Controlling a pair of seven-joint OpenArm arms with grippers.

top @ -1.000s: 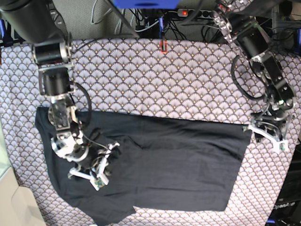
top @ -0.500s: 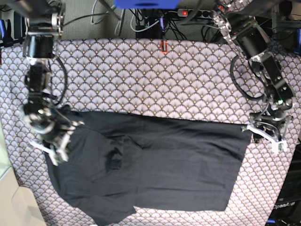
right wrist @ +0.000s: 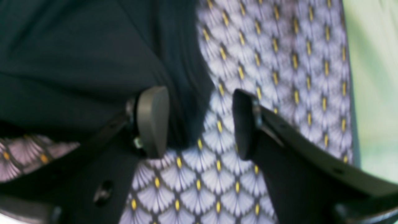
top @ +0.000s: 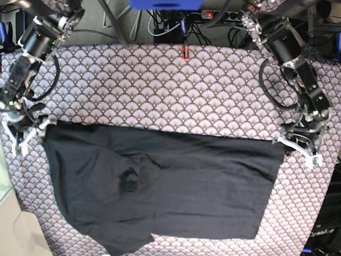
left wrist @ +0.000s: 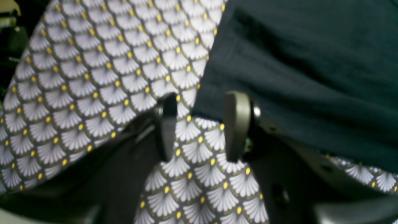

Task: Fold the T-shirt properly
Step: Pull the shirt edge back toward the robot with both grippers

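T-shirt (top: 176, 186) lies spread on the scallop-patterned tablecloth (top: 160, 90) that covers the surface, lower half of base view. Hem side toward right of view, collar and sleeve side toward left. One layer is already turned in over the body; a small bunched pucker (top: 129, 180) sits left of centre.

Change over the last second: right gripper (right wrist: 199, 121) has let go of the cloth it had carried into the middle of the shirt and pulled back to the shirt's upper left corner. Its jaws now stand released, nothing between them; wrist view shows the black edge just beside one pad, tablecloth under the gap. In base view it sits at the far left (top: 21, 130).

Left gripper (left wrist: 202, 124) has held its place at the shirt's upper right corner (top: 301, 146). Jaws apart, empty, tablecloth and the shirt corner showing between them.

Reading: the sleeve fold-in looks done, though the pucker is untidy. Both grippers now flank the top edge, probably set for a paired corner grasp and the next fold.
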